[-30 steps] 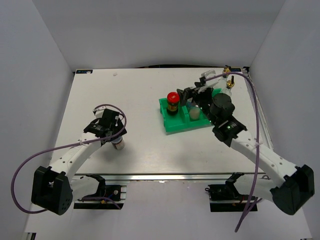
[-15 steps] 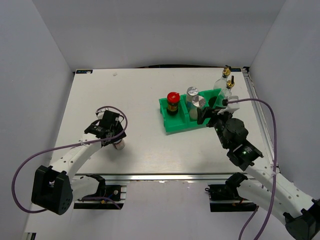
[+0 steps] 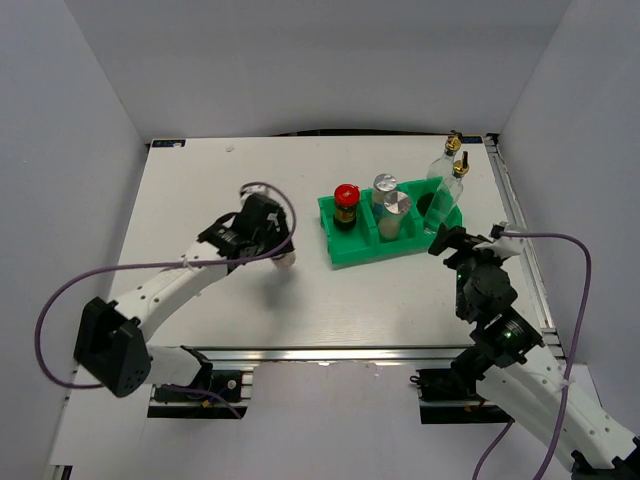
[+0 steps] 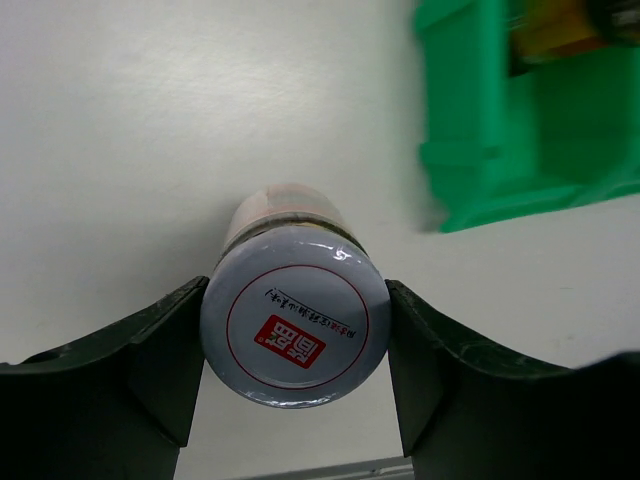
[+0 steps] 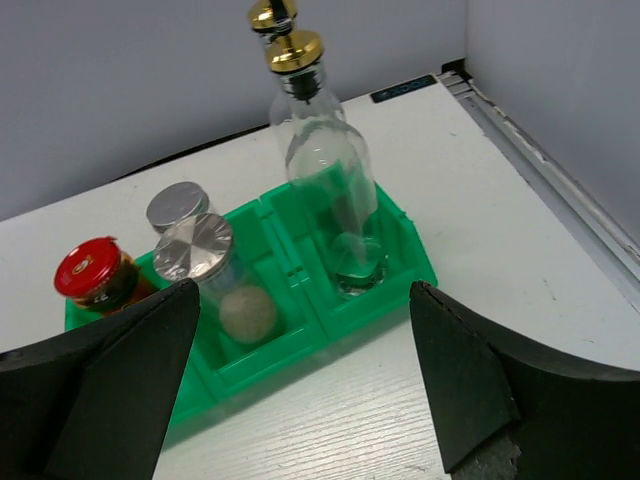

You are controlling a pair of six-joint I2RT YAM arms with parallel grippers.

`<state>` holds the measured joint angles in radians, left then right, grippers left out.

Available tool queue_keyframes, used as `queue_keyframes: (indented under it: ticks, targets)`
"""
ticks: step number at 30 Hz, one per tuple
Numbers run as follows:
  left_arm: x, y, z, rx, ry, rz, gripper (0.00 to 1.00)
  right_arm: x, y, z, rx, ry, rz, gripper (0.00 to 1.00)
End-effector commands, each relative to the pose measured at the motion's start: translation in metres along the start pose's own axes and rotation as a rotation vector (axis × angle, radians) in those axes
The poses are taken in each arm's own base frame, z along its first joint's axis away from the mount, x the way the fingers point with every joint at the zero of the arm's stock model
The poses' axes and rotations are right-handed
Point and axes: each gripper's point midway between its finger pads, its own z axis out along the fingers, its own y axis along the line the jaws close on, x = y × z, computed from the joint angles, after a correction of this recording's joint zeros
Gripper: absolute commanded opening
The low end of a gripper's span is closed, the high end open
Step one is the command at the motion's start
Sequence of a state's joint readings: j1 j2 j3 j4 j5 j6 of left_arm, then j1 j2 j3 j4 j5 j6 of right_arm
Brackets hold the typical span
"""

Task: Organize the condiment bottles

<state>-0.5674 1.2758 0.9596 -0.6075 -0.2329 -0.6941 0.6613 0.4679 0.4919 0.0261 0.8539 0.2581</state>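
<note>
Currently left gripper [image 4: 295, 305] pinching small jar [image 4: 293, 335]: white lid, red ring, red square stamp; right gripper [image 5: 302, 300] spread.

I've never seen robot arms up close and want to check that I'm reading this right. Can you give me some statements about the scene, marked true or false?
1. The left gripper holds a jar with a red-marked lid. True.
2. The red-capped bottle lies on its side on the table. False: it stands upright in an end compartment of the green tray.
3. Two silver-lidded shakers share the middle compartment. True.
4. The right gripper grips a glass bottle. False: it is open and empty, and the glass bottle stands in the tray.
</note>
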Motion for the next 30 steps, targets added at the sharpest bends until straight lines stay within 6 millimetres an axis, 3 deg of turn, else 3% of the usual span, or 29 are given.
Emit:
queue_keyframes:
  ticks: [1, 3, 4, 5, 8, 12, 18, 30]
  targets:
    - [-0.056, -0.091, -0.020, 0.209, -0.173, 0.039, 0.00, -0.007, -0.023, -0.003, 0.110, -0.055, 0.040, 0.89]
    - [-0.054, -0.119, -0.019, 0.258, -0.161, 0.085, 0.00, -0.006, -0.030, -0.004, 0.142, -0.064, 0.032, 0.90]
    - [-0.065, -0.137, -0.024, 0.297, -0.180, 0.091, 0.00, -0.004, -0.032, -0.004, 0.148, -0.061, 0.028, 0.89]
    - [-0.056, -0.154, -0.014, 0.327, -0.150, 0.118, 0.00, -0.004, -0.032, -0.004, 0.146, -0.061, 0.024, 0.89]
    - [-0.061, -0.191, -0.007, 0.373, -0.140, 0.173, 0.00, -0.003, -0.035, -0.004, 0.158, -0.059, 0.003, 0.89]
    - [-0.058, -0.222, 0.004, 0.420, -0.099, 0.235, 0.00, 0.000, -0.040, -0.005, 0.185, -0.058, -0.013, 0.90]
    - [-0.058, -0.237, 0.026, 0.395, -0.095, 0.269, 0.00, 0.002, -0.040, -0.004, 0.182, -0.058, -0.023, 0.90]
    - [-0.059, -0.224, 0.069, 0.237, -0.120, 0.297, 0.00, 0.003, -0.039, -0.004, 0.171, -0.058, -0.026, 0.90]
